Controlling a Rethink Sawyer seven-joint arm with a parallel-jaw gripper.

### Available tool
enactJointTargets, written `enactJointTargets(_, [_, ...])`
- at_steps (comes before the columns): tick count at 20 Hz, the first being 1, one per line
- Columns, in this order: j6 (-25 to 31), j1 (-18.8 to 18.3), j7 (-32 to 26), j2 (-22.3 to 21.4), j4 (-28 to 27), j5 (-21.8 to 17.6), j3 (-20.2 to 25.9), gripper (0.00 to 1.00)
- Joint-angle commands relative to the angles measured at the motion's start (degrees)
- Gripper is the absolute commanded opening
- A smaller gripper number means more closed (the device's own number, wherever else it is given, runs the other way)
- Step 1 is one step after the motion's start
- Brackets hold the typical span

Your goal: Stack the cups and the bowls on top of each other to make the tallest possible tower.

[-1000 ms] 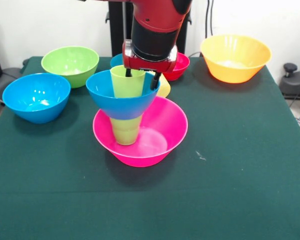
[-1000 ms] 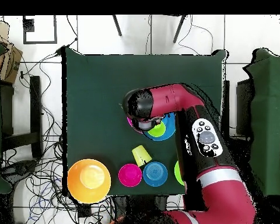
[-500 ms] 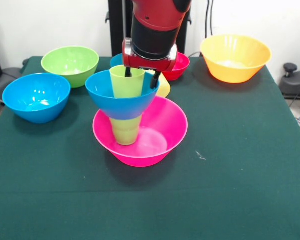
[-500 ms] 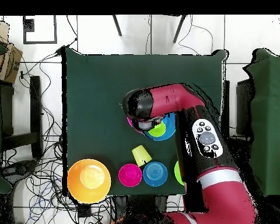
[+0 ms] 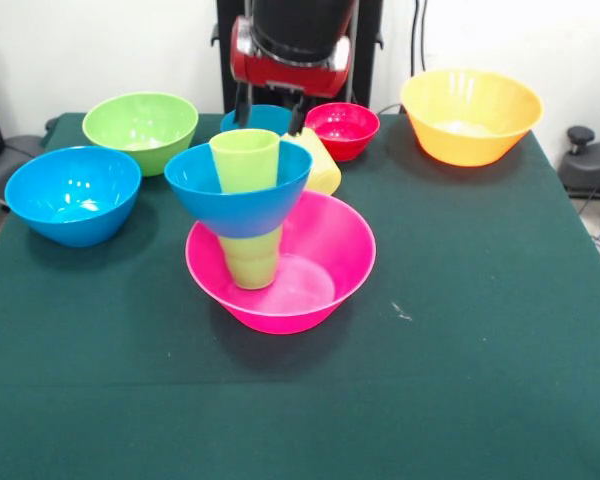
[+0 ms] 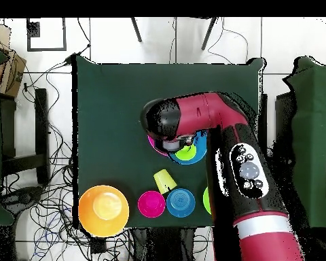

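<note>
Arm cut off at top in front view; gripper point(image 5: 270, 112) above the tower point(image 5: 248, 215), jaws spread, holding nothing. Overhead, tower mostly hidden under arm. Pink bowl point(image 5: 325, 260) at mid-tabletop point(image 5: 460, 350), carrying upright green cup, blue bowl, second cup, axis leaning left in front view. Behind pink bowl: yellow cup point(image 5: 320, 165) tipped over, red bowl point(image 5: 343, 130).

Arm: I see my red and black arm point(image 6: 250, 170) rising from the bottom edge of the overhead view, then bending across toward the pincer.
Wrist: a black cylinder with a red collar point(image 5: 288, 58) sits directly above the pincer, pointing down at a slight tilt.
Pincer: the pincer point(image 5: 271, 112) hangs in the air with nothing in it.
Fingers: two dark fingers point(image 5: 243, 106) stand apart, tips bare.
</note>
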Motion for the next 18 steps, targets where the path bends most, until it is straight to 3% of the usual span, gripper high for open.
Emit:
enactJointTargets(1, [10.0, 0.8, -11.7, -1.9, -2.1, 0.2, 2.3, 1.0])
enactJointTargets(9, [14.4, 1.7, -10.7, -2.0, -4.9, 0.3, 3.1, 1.0])
enactJointTargets(13, [11.1, 3.8, -4.4, -0.8, -3.8, 1.6, 2.9, 1.0])
enactJointTargets(18, [8.3, 7.5, 2.0, 3.7, -7.5, 1.1, 1.9, 1.0])
